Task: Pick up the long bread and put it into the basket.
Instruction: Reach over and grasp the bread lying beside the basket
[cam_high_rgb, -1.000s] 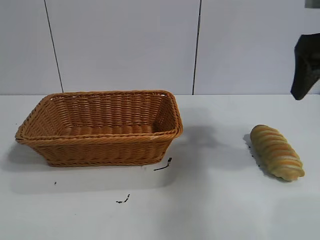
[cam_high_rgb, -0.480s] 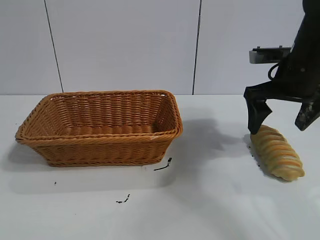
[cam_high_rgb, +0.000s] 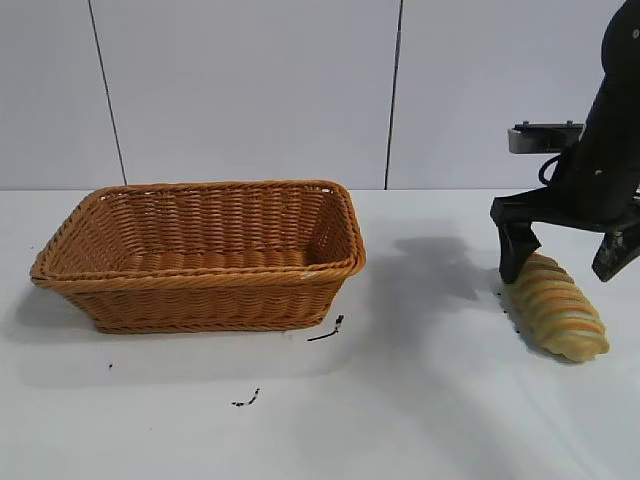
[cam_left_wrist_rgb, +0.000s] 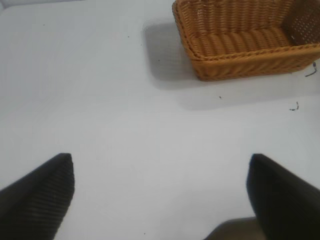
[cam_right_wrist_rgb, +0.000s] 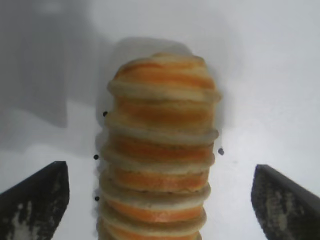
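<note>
Exterior view: my right end effector (cam_high_rgb: 568, 255), fingers spread wide, straddles the long bread (cam_high_rgb: 554, 306) lying on the white surface (cam_high_rgb: 420, 400); the basket (cam_high_rgb: 200, 255) sits well off to its side.

Left wrist view: my left end effector (cam_left_wrist_rgb: 160, 192) gapes over bare surface, basket (cam_left_wrist_rgb: 245, 37) ahead.

Right wrist view: bread (cam_right_wrist_rgb: 160, 150) lies between the separated fingers (cam_right_wrist_rgb: 35, 200), untouched.

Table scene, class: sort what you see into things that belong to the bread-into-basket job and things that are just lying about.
Belongs to the job:
- long bread, lying on the table
- basket, standing apart from the bread
- right gripper, open, fingers either side of the bread

Just there:
- small dark scraps on the white table by the basket
- left gripper, open over bare table
</note>
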